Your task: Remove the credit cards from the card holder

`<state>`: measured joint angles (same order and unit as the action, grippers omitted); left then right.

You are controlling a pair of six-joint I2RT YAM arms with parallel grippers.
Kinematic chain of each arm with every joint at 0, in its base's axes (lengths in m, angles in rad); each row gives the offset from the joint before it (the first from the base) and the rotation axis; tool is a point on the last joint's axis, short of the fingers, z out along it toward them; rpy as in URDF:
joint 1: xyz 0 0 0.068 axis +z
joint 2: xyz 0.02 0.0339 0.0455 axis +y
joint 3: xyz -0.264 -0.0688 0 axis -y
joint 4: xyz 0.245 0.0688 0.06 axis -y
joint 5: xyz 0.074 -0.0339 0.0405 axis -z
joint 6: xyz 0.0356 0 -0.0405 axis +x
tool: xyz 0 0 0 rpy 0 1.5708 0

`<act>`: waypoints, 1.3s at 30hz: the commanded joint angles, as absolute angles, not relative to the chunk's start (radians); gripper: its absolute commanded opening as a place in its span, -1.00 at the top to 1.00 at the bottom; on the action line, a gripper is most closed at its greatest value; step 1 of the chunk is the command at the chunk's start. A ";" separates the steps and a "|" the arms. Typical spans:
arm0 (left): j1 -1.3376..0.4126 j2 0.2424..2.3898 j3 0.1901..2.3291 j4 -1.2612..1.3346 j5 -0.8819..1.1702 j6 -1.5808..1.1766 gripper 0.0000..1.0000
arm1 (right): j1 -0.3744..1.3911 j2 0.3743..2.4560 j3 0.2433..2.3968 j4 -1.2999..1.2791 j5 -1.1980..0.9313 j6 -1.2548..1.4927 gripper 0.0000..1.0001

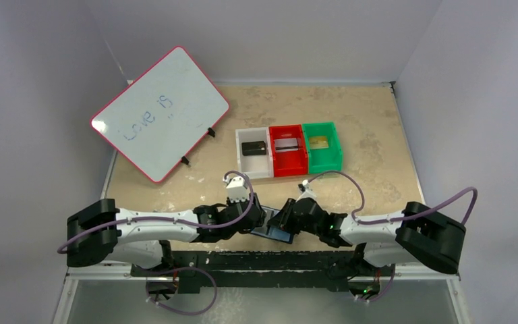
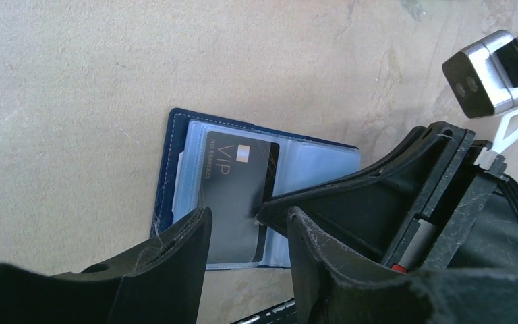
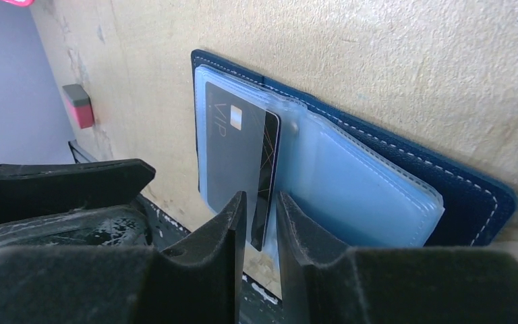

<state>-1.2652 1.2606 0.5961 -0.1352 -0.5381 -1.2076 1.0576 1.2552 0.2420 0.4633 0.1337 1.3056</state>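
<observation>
The card holder (image 3: 351,175) lies open on the surface (image 2: 74,81), just ahead of both my end effectors. My right end effector (image 3: 262,219) is pinched narrow on the black VIP card's (image 3: 239,152) protruding long edge, apparently gripping it, long axis running away from me. My left end effector (image 2: 249,226) hovers part-open, empty.

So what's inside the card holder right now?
One black VIP card sits in a clear pocket of the open holder, its edge between the right hand's fingers. The other pockets look empty; anything beneath them is hidden.
</observation>
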 commanded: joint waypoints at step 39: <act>-1.212 1.400 0.677 -0.226 -0.578 -1.160 0.19 | 0.826 1.451 0.311 0.675 -0.156 1.114 0.46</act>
<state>-1.2163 1.4044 0.6586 -0.2066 -0.5220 -1.1336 0.8345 1.4353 0.2760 0.6769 -0.1238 1.1683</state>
